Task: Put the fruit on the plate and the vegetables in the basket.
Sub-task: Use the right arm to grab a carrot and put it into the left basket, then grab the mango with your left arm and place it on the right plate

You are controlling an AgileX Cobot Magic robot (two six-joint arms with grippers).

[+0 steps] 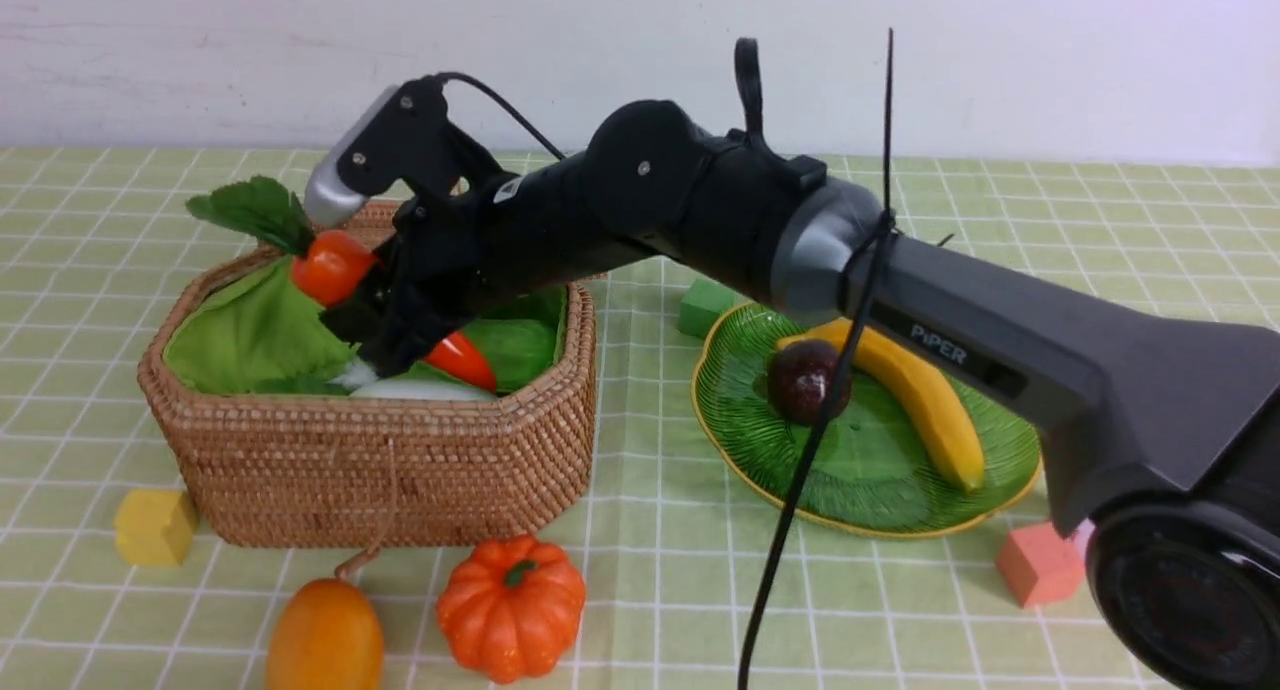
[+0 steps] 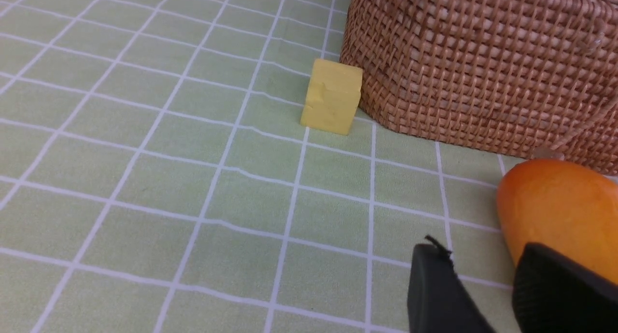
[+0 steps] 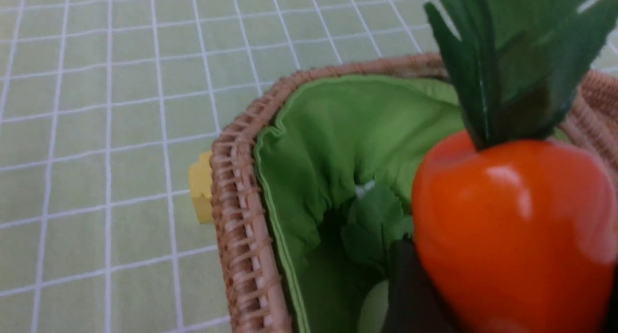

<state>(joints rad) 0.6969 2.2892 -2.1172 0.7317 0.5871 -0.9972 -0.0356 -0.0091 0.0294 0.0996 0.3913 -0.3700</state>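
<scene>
Right claw [image 1: 390, 335] gripping carrot [image 1: 335, 265], basket [image 1: 400, 470] (radish [image 1: 420, 390] inside)

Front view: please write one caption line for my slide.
Right end effector holds the carrot over the basket; banana and maroon fruit lie on the plate.
</scene>
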